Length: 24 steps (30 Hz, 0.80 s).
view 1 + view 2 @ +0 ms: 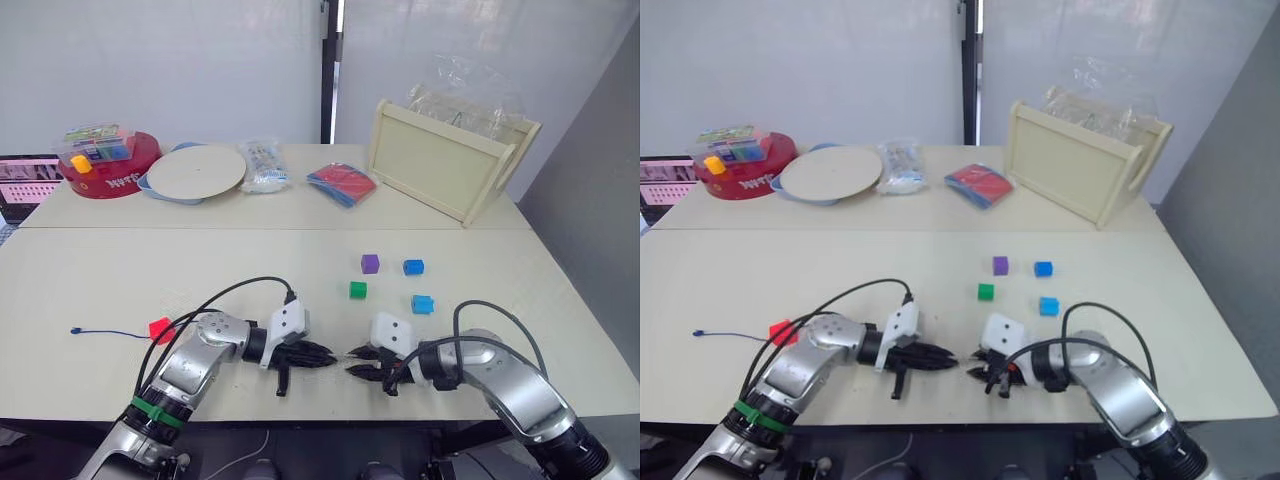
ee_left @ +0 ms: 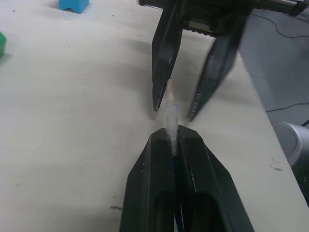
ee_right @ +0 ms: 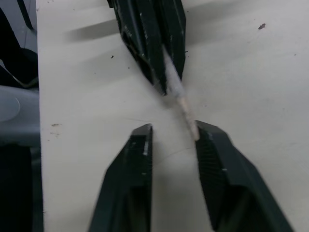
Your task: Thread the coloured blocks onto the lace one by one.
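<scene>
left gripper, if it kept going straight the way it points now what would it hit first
Most likely the right gripper: the left gripper is shut on the lace, whose pale tip already reaches between the open fingers facing it.

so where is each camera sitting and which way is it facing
Left and right eye views: on the head, looking forward and down over the table; both arms show.
Left wrist view: along the left gripper, shut on the lace tip.
Right wrist view: along the open right gripper.
Both wrist views share the lace tip and the opposite gripper.

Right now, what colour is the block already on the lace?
Red, on the blue lace; clearest in the left eye view.
</scene>
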### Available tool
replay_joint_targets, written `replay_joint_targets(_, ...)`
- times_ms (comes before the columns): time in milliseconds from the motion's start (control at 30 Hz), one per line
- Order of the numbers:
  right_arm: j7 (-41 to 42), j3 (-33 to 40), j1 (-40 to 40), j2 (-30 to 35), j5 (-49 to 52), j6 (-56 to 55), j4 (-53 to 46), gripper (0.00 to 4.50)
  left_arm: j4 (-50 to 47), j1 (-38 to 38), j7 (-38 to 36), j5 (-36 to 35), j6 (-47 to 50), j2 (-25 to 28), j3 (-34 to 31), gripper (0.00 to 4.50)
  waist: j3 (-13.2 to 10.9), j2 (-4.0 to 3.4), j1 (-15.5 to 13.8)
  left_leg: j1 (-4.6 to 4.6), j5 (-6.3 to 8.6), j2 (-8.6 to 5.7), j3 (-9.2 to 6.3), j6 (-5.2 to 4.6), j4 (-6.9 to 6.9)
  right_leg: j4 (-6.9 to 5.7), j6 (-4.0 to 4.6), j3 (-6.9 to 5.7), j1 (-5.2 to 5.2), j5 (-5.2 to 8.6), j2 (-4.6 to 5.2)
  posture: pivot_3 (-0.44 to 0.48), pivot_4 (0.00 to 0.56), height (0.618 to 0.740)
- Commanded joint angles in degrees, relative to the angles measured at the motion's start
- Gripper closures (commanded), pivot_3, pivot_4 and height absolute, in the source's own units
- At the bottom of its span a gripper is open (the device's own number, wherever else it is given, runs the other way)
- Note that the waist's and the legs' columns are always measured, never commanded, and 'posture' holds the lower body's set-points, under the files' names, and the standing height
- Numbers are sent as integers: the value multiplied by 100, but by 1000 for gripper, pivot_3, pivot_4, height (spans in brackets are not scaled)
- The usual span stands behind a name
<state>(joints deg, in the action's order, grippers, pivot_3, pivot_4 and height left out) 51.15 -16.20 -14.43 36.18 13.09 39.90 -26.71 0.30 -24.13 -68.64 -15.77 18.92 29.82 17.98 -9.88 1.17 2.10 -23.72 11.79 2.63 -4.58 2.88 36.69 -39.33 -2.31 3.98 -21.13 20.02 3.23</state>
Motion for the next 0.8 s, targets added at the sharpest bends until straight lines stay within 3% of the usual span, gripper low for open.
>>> replay_joint_targets(33,-848,1304,833,-345,451,569,-865,1891,-235,97,-45,-46,-57,127,-131,4500,0,0,-42,0,0,0,0,0,0,0,0,0,0,0,0,0,150,740)
replay_joint_targets(167,-1745,2143,1754,-1044,607,809,-1454,544,-276,161,-52,-74,-47,191,-168,4500,1,0,-111,-3,0,-4,1,0,1,3,-1,2,0,0,5,0,150,740)
replay_joint_targets(267,-2498,2400,2232,-1737,543,740,-1704,544,-257,183,-74,-85,-59,227,-194,4500,2,-3,-80,4,0,-3,1,0,0,-6,-1,3,0,0,3,0,150,740)
replay_joint_targets(400,-3633,2155,2401,-2395,-123,405,-1614,544,-263,203,-88,-75,-55,241,-189,4500,3,-4,-62,9,0,-3,2,0,-1,-11,-1,5,0,0,2,0,150,740)
replay_joint_targets(567,-4868,1803,1897,-2976,-1054,-196,-789,544,-240,171,-90,-51,-60,236,-172,4500,4,-6,-19,11,0,-2,1,0,-2,-12,-1,5,-1,0,1,0,150,740)
replay_joint_targets(800,-5345,1868,975,-3311,-1304,-833,547,544,-184,146,-100,-31,-80,249,-187,4500,4,-7,31,10,-1,-3,2,2,-5,-13,-1,5,-2,0,3,0,150,740)
